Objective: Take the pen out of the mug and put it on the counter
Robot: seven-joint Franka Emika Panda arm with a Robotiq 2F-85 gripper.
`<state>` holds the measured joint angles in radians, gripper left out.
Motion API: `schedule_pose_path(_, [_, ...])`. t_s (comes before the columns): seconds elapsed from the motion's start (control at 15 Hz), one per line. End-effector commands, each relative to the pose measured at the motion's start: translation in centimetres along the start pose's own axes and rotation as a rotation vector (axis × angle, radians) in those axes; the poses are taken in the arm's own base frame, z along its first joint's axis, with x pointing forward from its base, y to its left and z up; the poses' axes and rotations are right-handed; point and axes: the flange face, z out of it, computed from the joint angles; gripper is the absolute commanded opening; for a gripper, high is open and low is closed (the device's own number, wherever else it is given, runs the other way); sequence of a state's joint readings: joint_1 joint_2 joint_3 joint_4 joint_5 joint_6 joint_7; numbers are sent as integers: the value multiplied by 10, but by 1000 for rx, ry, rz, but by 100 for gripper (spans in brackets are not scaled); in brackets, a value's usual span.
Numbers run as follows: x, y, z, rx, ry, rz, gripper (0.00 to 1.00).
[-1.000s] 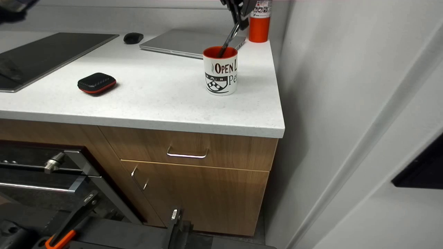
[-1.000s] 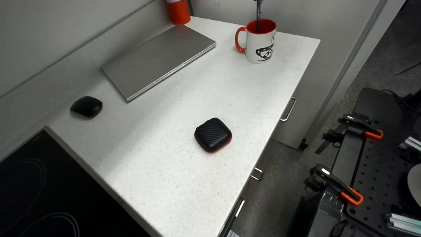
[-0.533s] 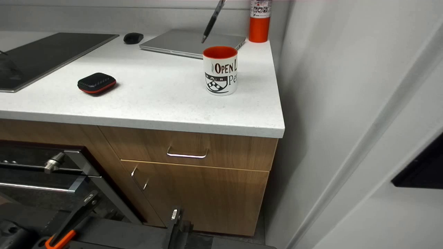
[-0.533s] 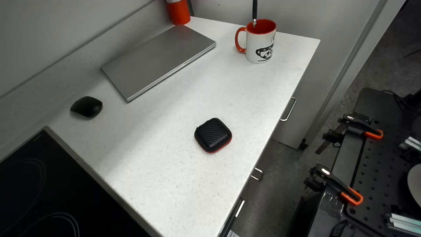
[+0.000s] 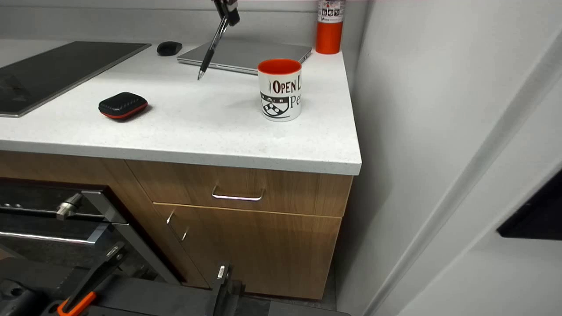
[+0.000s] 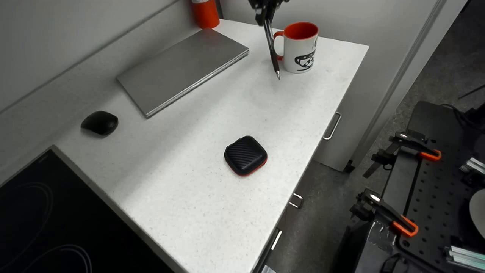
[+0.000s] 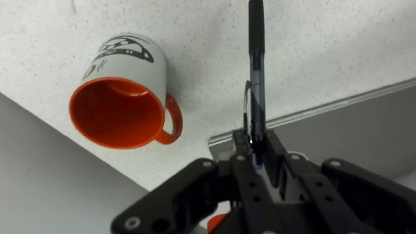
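Observation:
The mug (image 5: 281, 98) stands upright on the counter (image 5: 189, 131). It is white with a red inside and shows no pen in it. It also shows in the other views (image 6: 293, 55) (image 7: 143, 73). My gripper (image 5: 227, 15) is shut on the upper end of the pen (image 5: 212, 49), beside the mug. The pen hangs tilted, tip down, and appears above the counter (image 6: 182, 197) in both exterior views. In the wrist view the pen (image 7: 257, 74) stands out between the fingertips (image 7: 255, 139), and its tip is out of frame.
A flat grey slab (image 5: 250, 50) lies behind, with a red canister (image 5: 328, 37) at the back corner. A black mouse (image 6: 100, 123), a black-and-red case (image 6: 245, 155) and a dark cooktop (image 6: 57, 220) are also there. A wall (image 5: 417, 109) borders the counter's end.
The pen has come up out of the mug in the gripper. It has moved to the mug's side, over the counter, and come lower. The mug has stayed in place.

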<state>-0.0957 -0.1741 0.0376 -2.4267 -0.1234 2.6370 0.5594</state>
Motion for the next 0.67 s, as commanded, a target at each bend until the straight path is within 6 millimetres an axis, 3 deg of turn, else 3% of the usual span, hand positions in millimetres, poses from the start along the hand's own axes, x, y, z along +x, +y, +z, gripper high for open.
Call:
schedule_pose_path(0.0, [3, -25, 50, -21, -110, -114, 4])
schedule_pose_path(0.4, [12, -43, 112, -72, -273, -248, 4])
schedule_pose_path(0.6, [25, -48, 129, -111, -311, -265, 4])
